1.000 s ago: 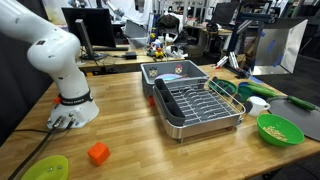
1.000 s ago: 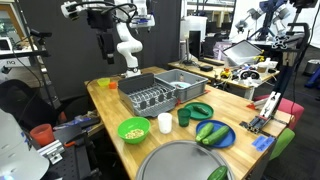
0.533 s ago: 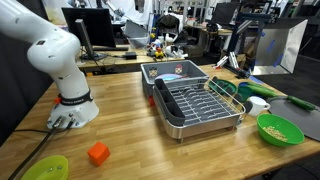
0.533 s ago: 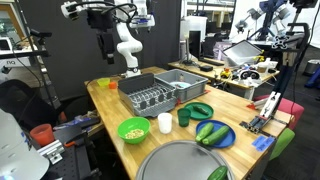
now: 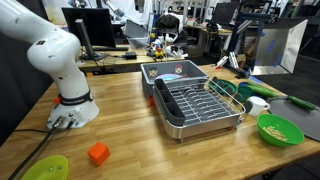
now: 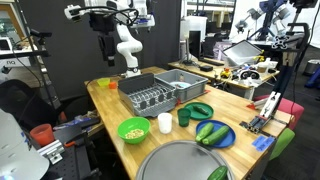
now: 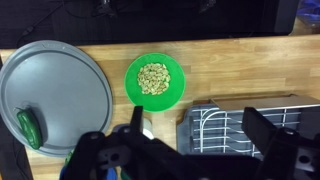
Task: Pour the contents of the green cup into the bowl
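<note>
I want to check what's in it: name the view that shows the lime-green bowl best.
The wrist view: it looks straight down into the bowl, showing the whole rim and yellowish bits. In both exterior views the bowl is smaller, seen at a slant.

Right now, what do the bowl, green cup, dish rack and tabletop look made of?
Bowl: likely plastic; uniform lime green, smooth, slight sheen.
Green cup: probably plastic too; plain dark green, too small to be sure.
Dish rack: metal; thin silvery wire bars over a grey tray.
Table: wood; visible planks and grain, butcher-block look.
</note>
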Tool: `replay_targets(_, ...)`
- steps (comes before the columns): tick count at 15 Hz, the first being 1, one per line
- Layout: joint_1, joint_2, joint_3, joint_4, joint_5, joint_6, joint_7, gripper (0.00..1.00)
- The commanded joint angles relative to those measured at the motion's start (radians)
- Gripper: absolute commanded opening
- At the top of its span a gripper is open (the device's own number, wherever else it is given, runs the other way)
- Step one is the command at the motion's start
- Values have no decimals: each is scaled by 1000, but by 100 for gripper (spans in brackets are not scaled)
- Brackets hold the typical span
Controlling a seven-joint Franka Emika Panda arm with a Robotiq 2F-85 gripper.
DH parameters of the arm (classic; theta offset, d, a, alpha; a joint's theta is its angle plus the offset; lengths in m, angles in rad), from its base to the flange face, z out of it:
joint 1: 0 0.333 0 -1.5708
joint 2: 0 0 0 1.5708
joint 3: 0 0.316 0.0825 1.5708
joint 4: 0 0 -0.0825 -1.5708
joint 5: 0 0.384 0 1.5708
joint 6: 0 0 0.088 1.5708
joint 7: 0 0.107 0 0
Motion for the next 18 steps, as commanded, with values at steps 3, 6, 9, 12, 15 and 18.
replay_targets(3, 5, 161, -20, 92, 58, -21, -24, 100)
replay_targets(6, 4, 258, -33, 161, 77, -11, -51, 100)
replay_targets(9, 5, 352, -46, 237, 102, -33, -101, 100)
replay_targets(12, -1, 428, -51, 290, 126, -37, -143, 100)
replay_targets(15, -9, 487, -53, 333, 123, -56, -181, 100)
replay_targets(18, -10, 477, -46, 311, 113, -21, -157, 100)
